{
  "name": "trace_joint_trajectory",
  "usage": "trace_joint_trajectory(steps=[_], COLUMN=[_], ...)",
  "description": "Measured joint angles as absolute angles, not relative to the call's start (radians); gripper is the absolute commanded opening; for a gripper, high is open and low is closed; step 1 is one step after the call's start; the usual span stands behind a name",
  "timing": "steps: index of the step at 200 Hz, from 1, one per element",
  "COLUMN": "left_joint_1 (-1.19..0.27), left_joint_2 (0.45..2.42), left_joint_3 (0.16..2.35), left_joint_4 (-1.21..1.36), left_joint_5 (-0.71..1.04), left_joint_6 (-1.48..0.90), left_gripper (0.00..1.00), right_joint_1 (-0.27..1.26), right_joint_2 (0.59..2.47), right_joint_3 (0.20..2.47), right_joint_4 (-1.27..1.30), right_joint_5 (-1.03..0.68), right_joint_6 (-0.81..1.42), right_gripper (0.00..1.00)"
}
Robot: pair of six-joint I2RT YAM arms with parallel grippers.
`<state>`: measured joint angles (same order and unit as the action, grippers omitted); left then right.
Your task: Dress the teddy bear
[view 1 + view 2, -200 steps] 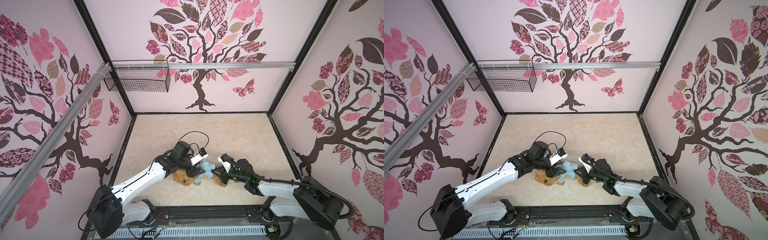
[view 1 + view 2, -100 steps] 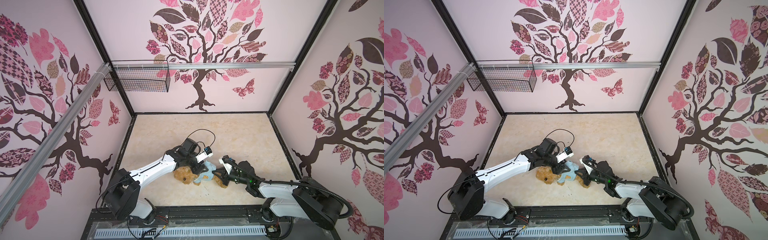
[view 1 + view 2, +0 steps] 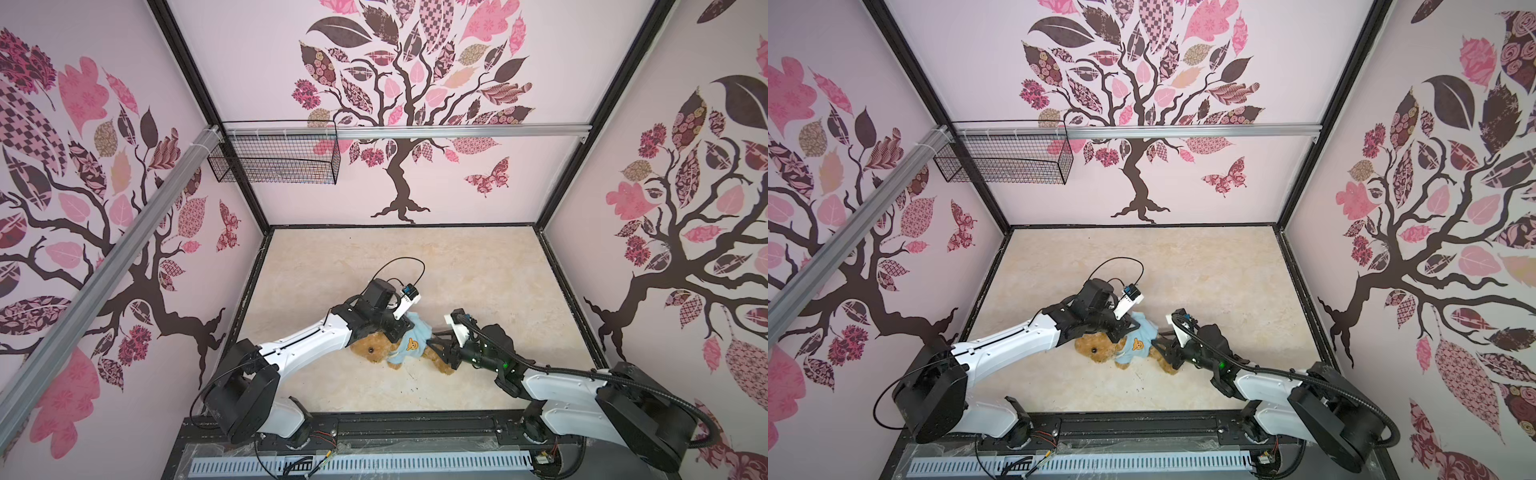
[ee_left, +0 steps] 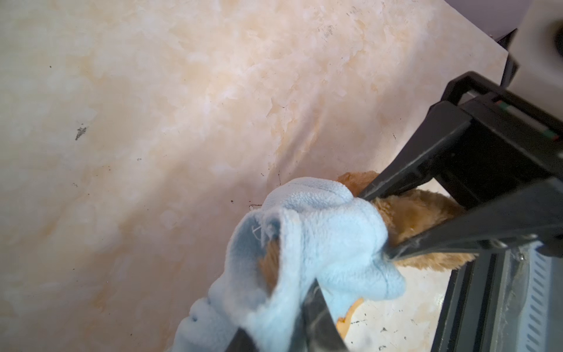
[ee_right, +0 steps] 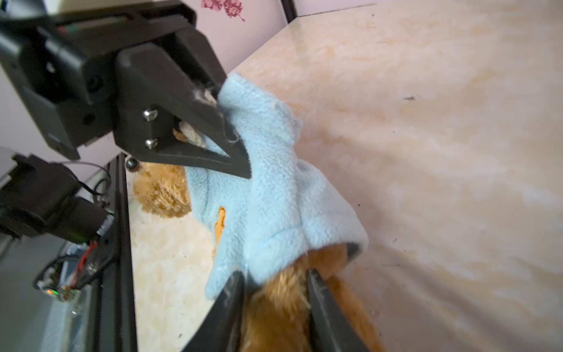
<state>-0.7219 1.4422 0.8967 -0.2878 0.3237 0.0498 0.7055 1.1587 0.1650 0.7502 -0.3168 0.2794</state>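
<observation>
The teddy bear point(image 3: 371, 345) lies on the table point(image 3: 374, 257) near the front, golden-brown, head to the left. A light-blue shirt point(image 3: 417, 332) with an orange bear print covers its torso in both top views point(image 3: 1144, 332). My left gripper point(image 3: 402, 330) is shut on the shirt's upper edge point(image 5: 274, 198), next to the bear's head point(image 5: 161, 192); blue fleece point(image 4: 329, 219) lies pinched in the left gripper point(image 4: 277, 307). My right gripper point(image 5: 273, 274) is open at the shirt's hem, its fingers point(image 5: 320, 304) astride the bear's furry lower body.
A black wire basket point(image 3: 274, 156) hangs from the metal rail on the back wall. Patterned walls close in three sides. A black frame rail point(image 3: 374, 419) runs along the table's front edge, in front of the bear.
My left gripper moved a little toward the back over the bear and closed on the shirt. My right gripper, shut before, has opened around the bear's lower body. The shirt now sits flatter over the torso.
</observation>
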Motion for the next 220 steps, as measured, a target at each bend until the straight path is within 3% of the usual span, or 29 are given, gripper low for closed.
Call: trace_joint_trajectory(steps=[18,34,56,82,115,162,220], left_joint_1=[-0.709,-0.700,-0.695,-0.694,-0.731,-0.974,-1.068], left_joint_2=[1.468,1.494,1.525,1.529,1.425,1.234,1.403], left_joint_3=[0.920,0.944,0.976,1.004,0.991,0.871,0.782], left_joint_4=[-0.310,-0.325,-0.337,-0.349,-0.323,-0.232,-0.134], left_joint_5=[0.333,0.339,0.325,0.243,0.063,-0.114,-0.229], left_joint_6=[0.058,0.062,0.071,0.059,0.020,-0.055,-0.093], left_gripper=[0.25,0.37,0.58,0.71,0.73,0.69,0.72], right_joint_1=[0.705,0.694,0.653,0.572,0.513,0.480,0.468], right_joint_2=[1.108,1.073,1.054,1.106,1.231,1.372,1.437], right_joint_3=[0.168,0.180,0.203,0.235,0.292,0.302,0.337], right_joint_4=[0.667,0.593,0.511,0.465,0.477,0.611,0.653], right_joint_5=[-0.304,-0.299,-0.312,-0.368,-0.462,-0.566,-0.622], right_joint_6=[0.310,0.333,0.369,0.431,0.537,0.730,0.794], right_gripper=[0.54,0.54,0.43,0.30,0.22,0.20,0.21])
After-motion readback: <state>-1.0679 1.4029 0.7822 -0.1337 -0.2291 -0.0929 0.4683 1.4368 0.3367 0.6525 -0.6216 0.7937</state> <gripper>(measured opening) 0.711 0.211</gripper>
